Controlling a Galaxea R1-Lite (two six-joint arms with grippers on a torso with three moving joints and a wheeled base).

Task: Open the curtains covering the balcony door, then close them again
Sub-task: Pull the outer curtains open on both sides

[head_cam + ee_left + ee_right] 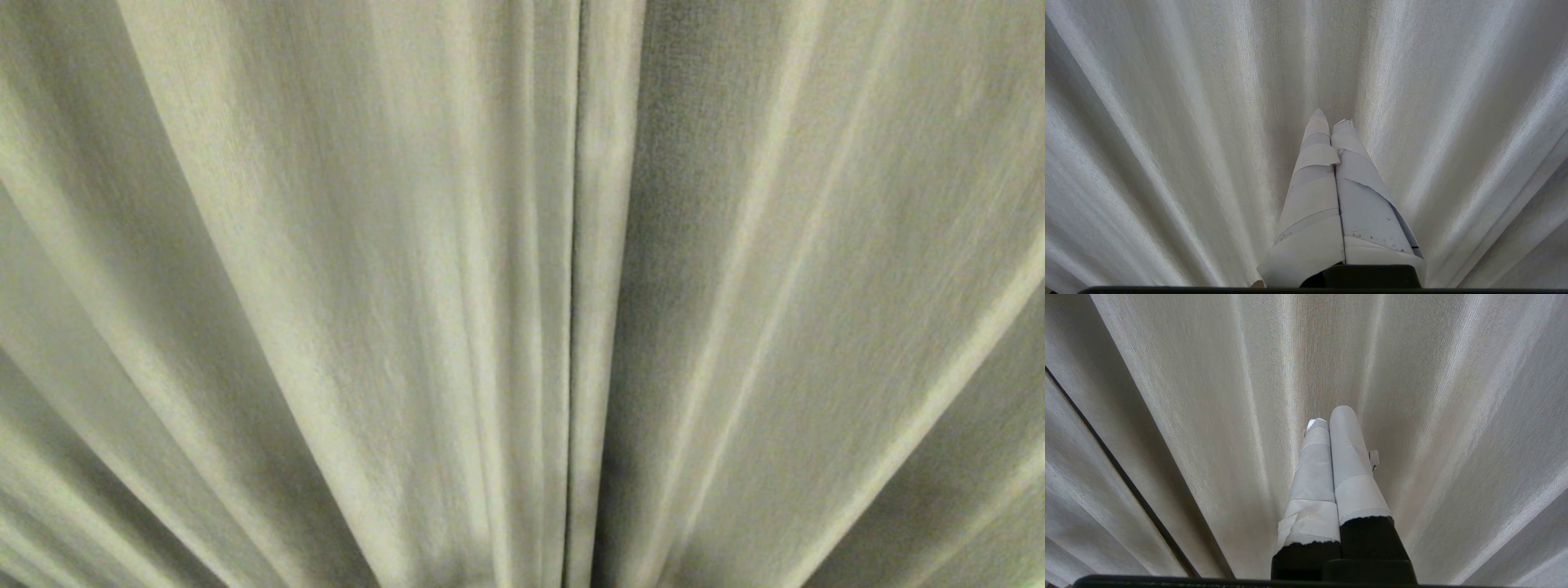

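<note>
Nearest you, your left hand and right hand are both clenched on nothing, tape-wrapped fingers pressed together, pointing at the fabric. Beyond them, the curtains hang drawn, two panels meeting at a narrow central seam.

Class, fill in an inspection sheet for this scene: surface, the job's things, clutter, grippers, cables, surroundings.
Surface: nothing seen; fabric fills every view.
Job's things: curtains drawn shut, cream, hanging in vertical folds; the two panels meet at a narrow dark seam. The balcony door is hidden behind them.
Clutter: nothing seen.
Grippers: left gripper shut, empty, pointing at the fabric; right gripper shut, empty, likewise. Fingers are taped.
Cables: nothing seen.
Surroundings: nothing seen beyond the curtains.
</note>
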